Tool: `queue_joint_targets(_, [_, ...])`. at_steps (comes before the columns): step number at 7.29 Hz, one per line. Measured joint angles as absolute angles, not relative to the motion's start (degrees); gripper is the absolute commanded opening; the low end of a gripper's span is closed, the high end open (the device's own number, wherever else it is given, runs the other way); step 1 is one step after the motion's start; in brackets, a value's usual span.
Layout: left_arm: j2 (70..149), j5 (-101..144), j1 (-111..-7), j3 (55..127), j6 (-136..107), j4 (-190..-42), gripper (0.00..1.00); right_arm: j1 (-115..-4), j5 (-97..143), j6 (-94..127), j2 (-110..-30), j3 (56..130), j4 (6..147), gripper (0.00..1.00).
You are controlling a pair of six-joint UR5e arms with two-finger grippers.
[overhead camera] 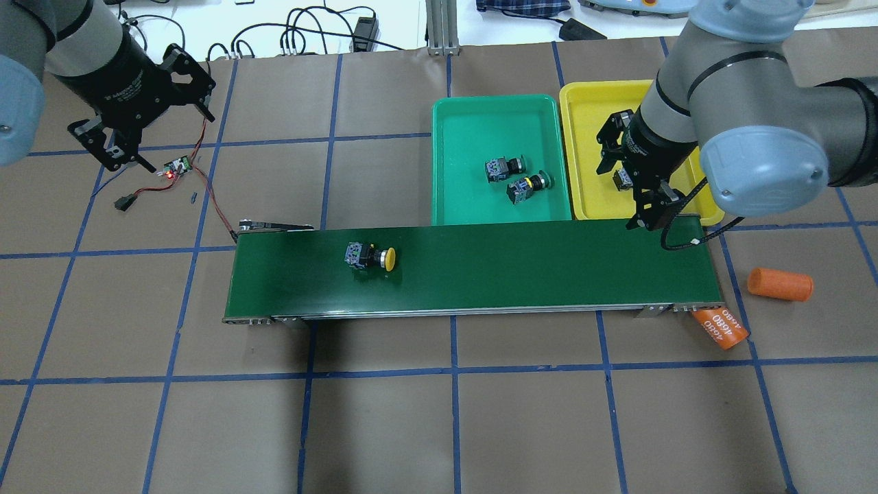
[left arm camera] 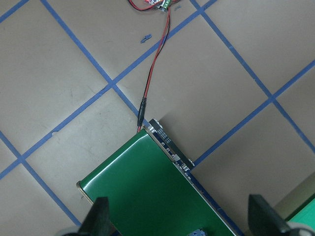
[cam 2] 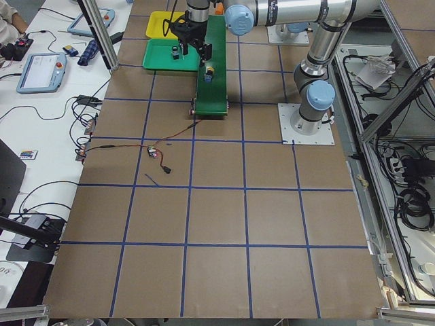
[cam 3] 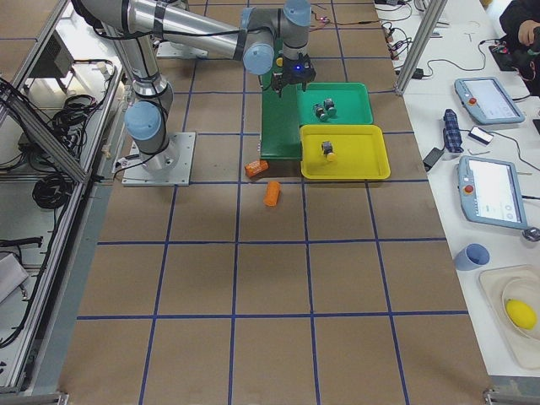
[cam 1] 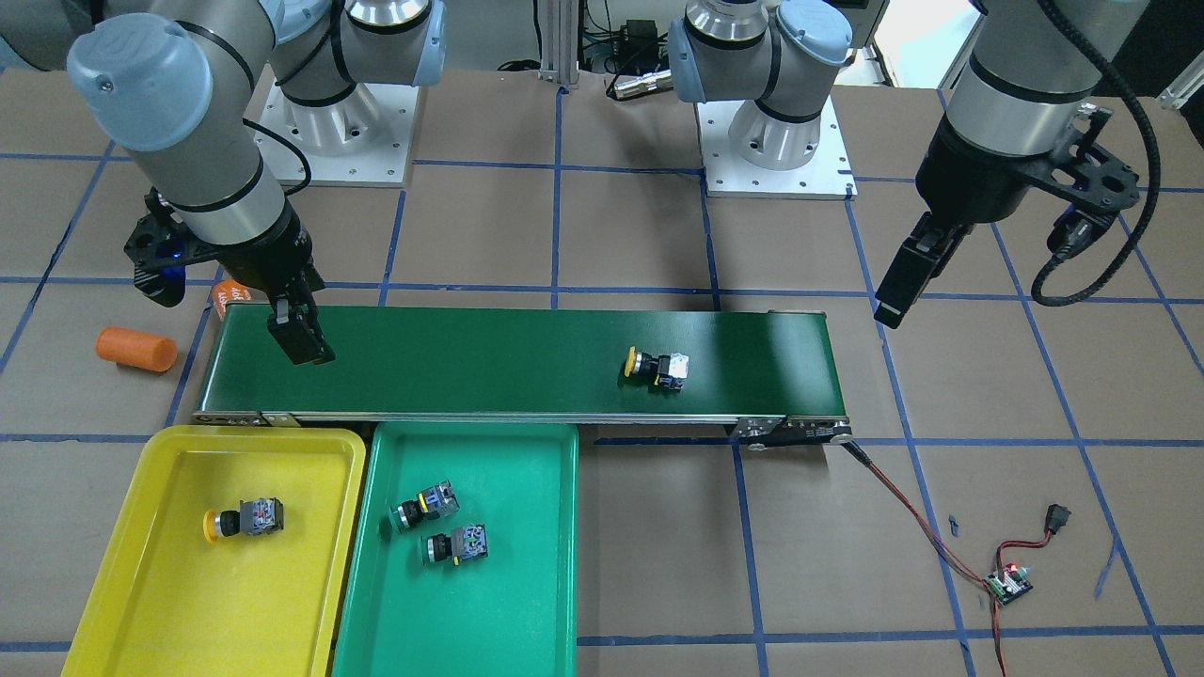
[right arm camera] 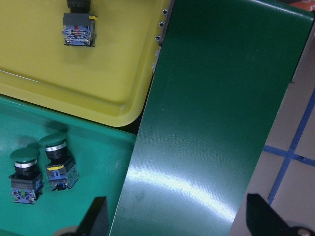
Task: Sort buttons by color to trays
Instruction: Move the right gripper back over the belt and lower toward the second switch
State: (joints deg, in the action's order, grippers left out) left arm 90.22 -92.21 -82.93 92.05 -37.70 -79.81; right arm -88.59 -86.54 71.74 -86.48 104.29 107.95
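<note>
Brown-papered desk (cam 1: 640, 555), gridded in blue tape, carrying a long dark-green conveyor belt (cam 1: 489, 362) with two trays set against one end of its long side, likely so that each lift off the belt is short. Yellow tray (cam 1: 141, 602): holds one yellow-capped button (cam 1: 243, 519), lying on its side. Green tray (cam 1: 527, 583), touching the yellow one: holds two green-capped buttons (cam 1: 423, 508) (cam 1: 454, 545), close together, also on their sides. Belt: one more yellow-capped button (cam 1: 654, 365) lies tipped over, well apart from the trays; this looks like the last piece unsorted. Right gripper (cam 1: 301, 353): hovers above the belt's tray-side end, its fingers (right arm camera: 97, 216) spread wide with nothing between them, apparently stationed to meet the button there. Left gripper (cam 1: 892, 306): hangs above the desk beside the belt's opposite end, fingers (left arm camera: 101, 216) likewise apart and empty, placed clear of the belt. Sundries, not for sorting: plain orange cylinder (cam 1: 136, 349); orange cylinder printed "4680" (overhead camera: 720, 328); small controller board (cam 1: 1008, 583) on red wires to the belt.
</note>
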Motion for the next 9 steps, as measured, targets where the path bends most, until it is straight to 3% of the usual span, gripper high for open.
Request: queue_joint_targets(9, [89.76, -90.53, -83.01, 92.79, -8.97, -80.76, 1.00, -88.87, -90.47, 72.19, -88.79, 105.19, 107.82, 1.00])
